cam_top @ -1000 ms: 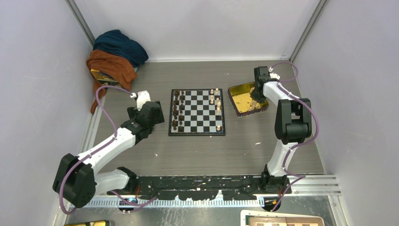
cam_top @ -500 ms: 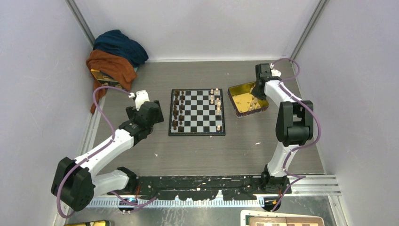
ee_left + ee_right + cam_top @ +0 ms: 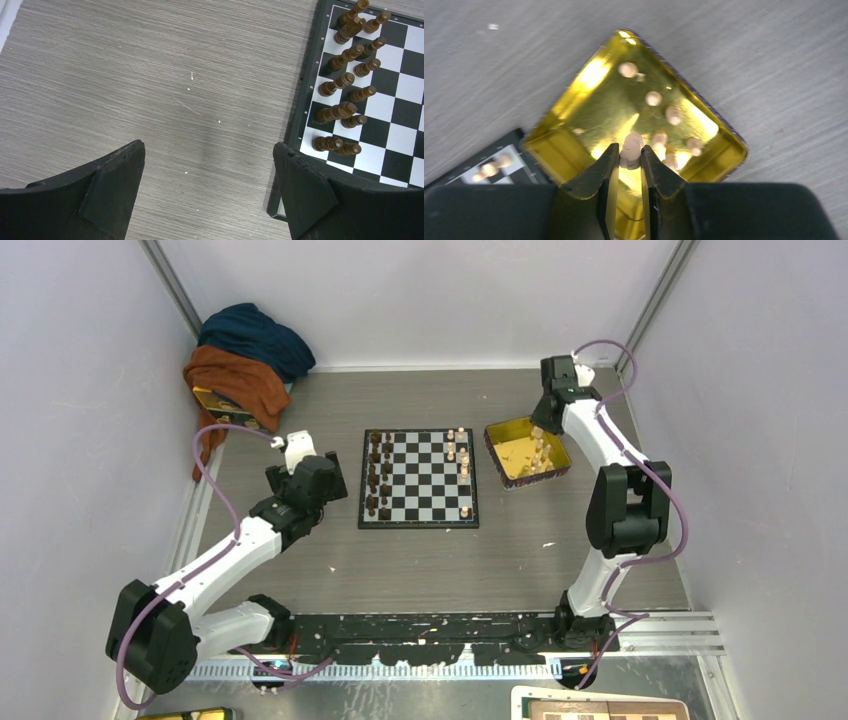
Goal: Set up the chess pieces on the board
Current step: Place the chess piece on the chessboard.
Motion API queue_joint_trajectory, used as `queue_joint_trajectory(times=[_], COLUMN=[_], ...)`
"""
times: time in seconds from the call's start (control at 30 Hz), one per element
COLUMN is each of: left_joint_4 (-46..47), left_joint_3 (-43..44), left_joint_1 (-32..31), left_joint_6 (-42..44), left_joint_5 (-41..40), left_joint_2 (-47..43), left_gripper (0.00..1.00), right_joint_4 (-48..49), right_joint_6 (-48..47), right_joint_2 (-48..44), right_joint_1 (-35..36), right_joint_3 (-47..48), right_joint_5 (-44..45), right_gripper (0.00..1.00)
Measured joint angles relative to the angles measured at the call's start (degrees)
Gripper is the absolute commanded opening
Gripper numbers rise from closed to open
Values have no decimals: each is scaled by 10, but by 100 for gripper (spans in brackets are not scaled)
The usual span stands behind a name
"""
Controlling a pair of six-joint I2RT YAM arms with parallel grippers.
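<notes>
We see our right gripper [image 3: 629, 152] clamped on one tan chess piece [image 3: 632, 145] above the yellow tray [image 3: 555, 137], just right of the board [image 3: 425, 480]. Our left gripper [image 3: 207, 155] hangs wide open just left of the board.

board [image 3: 418, 480]: one lying between the arms
yellow tray [image 3: 609, 100]: one sitting just right of the board
dark brown chess pieces [image 3: 345, 57]: at least twelve standing in two files along the board's left side; some overlapping, exact count not showing
light-tan chess pieces [image 3: 465, 455]: about nine standing along the board's right side, too small for an exact count
light-tan in tray: six showing loose, one more sitting between the fingers of the right gripper [image 3: 629, 150]
cloths: two lying bunched far left, dark blue cloth [image 3: 255, 338] and rust-orange cloth [image 3: 235, 380]
</notes>
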Motion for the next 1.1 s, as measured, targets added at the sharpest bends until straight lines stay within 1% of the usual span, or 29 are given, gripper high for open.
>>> queue_joint_trajectory(times=[0.23,0.5,0.73,1.1], left_joint_4=[-4,-12,-17,-17], left_joint_3=[0,0,0,0], left_joint_1=[0,0,0,-1], left_joint_6=[0,0,-7,-16], left_joint_5=[0,0,0,0], left_joint_2=[-2,-14,-18,-20], left_gripper=[100,100,100,100], right_joint_4=[-29,-75,-113,-125], right_joint_6=[-27,-54,-74,-94], right_joint_2=[22,103,152,173], right_joint_1=[56,105,138,176], right_joint_3=[115,211,241,249], right_joint_5=[-27,-67,-93,-115], right_gripper=[1,1,1,1])
